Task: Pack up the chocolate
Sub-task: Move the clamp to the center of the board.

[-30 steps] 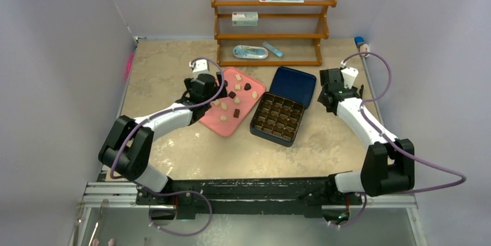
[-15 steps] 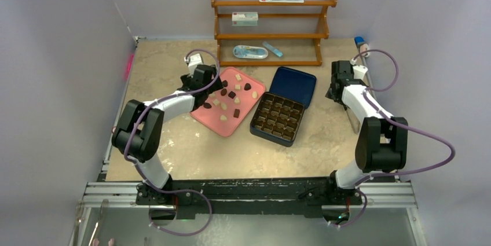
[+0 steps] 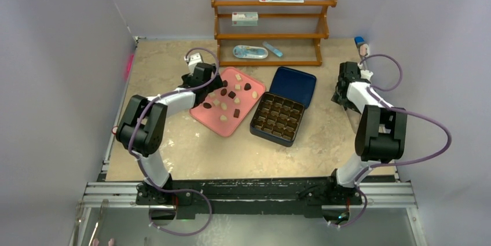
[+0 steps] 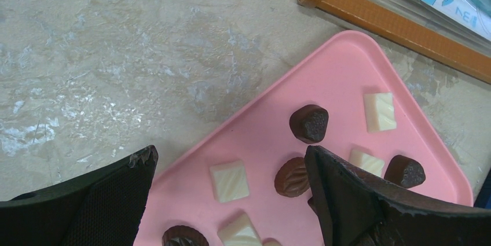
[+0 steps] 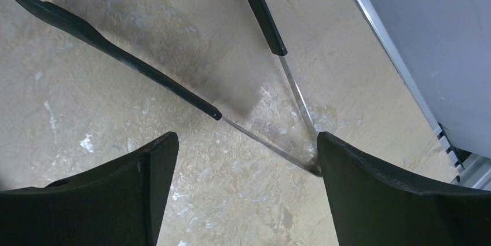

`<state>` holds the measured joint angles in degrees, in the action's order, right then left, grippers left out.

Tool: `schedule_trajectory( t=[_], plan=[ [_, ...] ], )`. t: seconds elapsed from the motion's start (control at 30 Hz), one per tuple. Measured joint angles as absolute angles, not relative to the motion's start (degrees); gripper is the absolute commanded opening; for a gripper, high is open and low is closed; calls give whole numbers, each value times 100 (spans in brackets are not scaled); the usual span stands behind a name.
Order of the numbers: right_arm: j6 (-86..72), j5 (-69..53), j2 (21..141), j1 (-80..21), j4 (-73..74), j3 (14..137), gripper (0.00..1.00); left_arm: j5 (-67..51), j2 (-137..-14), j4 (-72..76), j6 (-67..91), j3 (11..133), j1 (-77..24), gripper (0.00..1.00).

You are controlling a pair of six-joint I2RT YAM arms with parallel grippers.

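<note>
top external view: the pink tray (image 3: 223, 127) lies left of mid-table toward the far edge. the dark gridded box (image 3: 278, 118) sits just beside it on the right, with its blue lid (image 3: 293, 85) open toward the far edge.
chocolate: the pieces lie loose on the tray, dark and cream-white mixed. whether any box cell is filled i cannot tell.
left gripper (image 4: 227, 156): jaws spread wide and holding nothing, over the tray's far-left rim. in the left wrist view a white square (image 4: 230, 180) and a brown leaf-shaped piece (image 4: 292, 176) lie in the span between the fingers.
right gripper (image 5: 246, 139): jaws wide apart and empty, low over the table near the right edge, above black-handled tongs (image 5: 116, 55) lying flat there.
step, as judged: packing looks barely begun. the left arm seems to be lining up on a piece, and the right may be going for the tongs.
risk, crowding: the pieces are far smaller than the jaws and sit close together, so closing could catch two at once or flick a neighbour off the tray.
risk, tray: a finger landing on the rim could tip or slide the light tray and scatter the chocolate.
risk, tongs: they lie flat and thin, so the fingers may scrape the table or skid them toward the right edge.
</note>
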<state>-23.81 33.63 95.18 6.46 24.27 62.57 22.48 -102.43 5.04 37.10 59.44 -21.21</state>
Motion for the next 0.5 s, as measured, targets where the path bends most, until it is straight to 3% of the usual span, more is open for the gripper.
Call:
schedule_trajectory(
  t=[0.5],
  plan=[
    [-2355,2998,10143,864,2383,6431,91,2106,-10409,550,3795,5970,-1949,97]
  ],
)
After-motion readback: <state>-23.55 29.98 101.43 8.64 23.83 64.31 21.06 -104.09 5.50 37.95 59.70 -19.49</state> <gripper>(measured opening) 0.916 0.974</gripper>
